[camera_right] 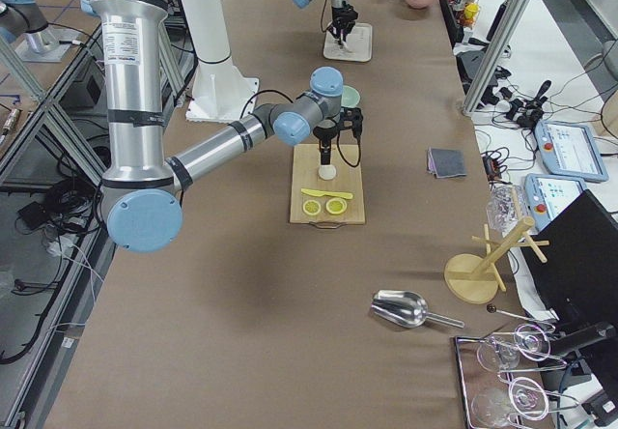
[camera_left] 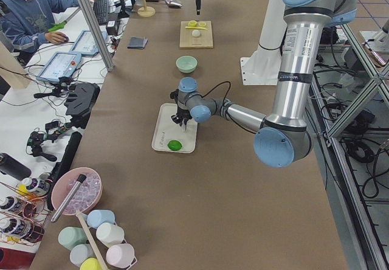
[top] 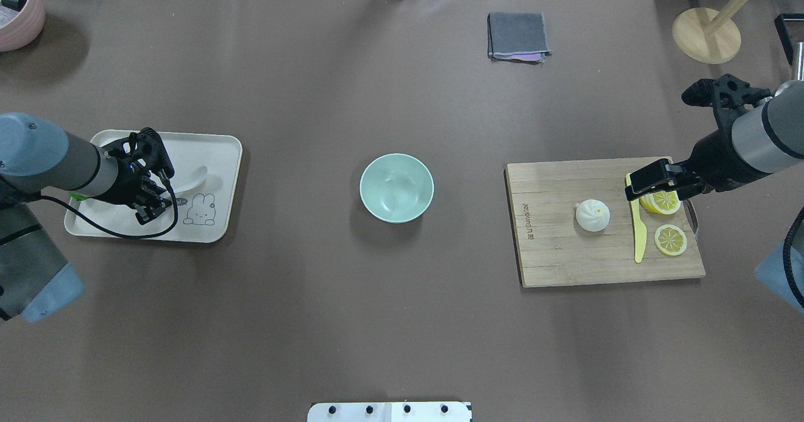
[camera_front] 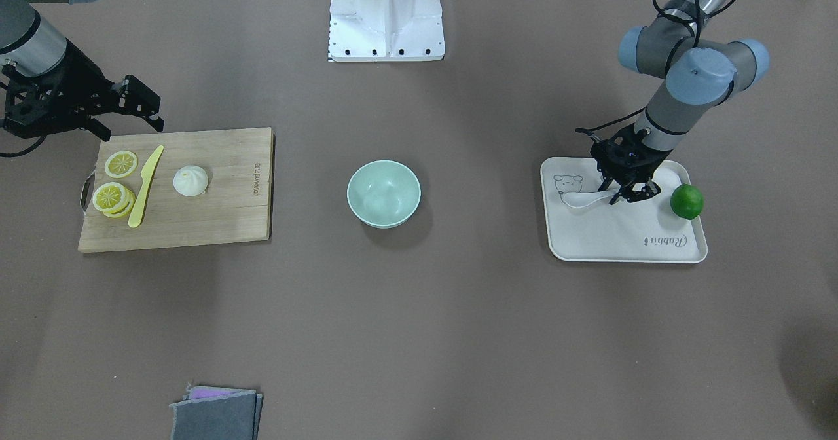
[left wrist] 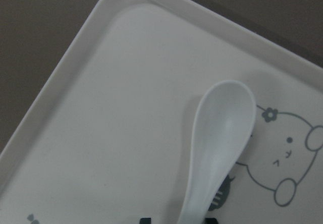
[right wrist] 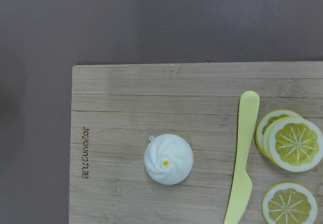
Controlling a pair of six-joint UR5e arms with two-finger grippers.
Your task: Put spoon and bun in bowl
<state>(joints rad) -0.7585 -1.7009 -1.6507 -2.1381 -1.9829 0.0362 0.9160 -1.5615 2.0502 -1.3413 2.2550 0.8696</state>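
Note:
The white spoon [camera_front: 582,198] lies on a white tray [camera_front: 615,237], its scoop next to the rabbit drawing; the left wrist view shows it close up [left wrist: 222,133]. My left gripper [camera_front: 625,191] is low over the tray, closing, with its fingertips on either side of the spoon's handle. The white bun [camera_front: 190,181] sits on a wooden cutting board [camera_front: 222,211] and also shows in the right wrist view [right wrist: 168,159]. My right gripper [camera_front: 127,122] is open and empty, raised over the board's edge near the lemon slices. The mint-green bowl [camera_front: 383,193] stands empty mid-table between tray and board.
A green lime [camera_front: 687,201] sits on the tray beside my left gripper. A yellow plastic knife [camera_front: 145,186] and lemon slices [camera_front: 121,164] lie on the board next to the bun. A folded grey cloth [camera_front: 216,414] lies at the operators' edge. The robot base [camera_front: 386,14] stands behind the bowl.

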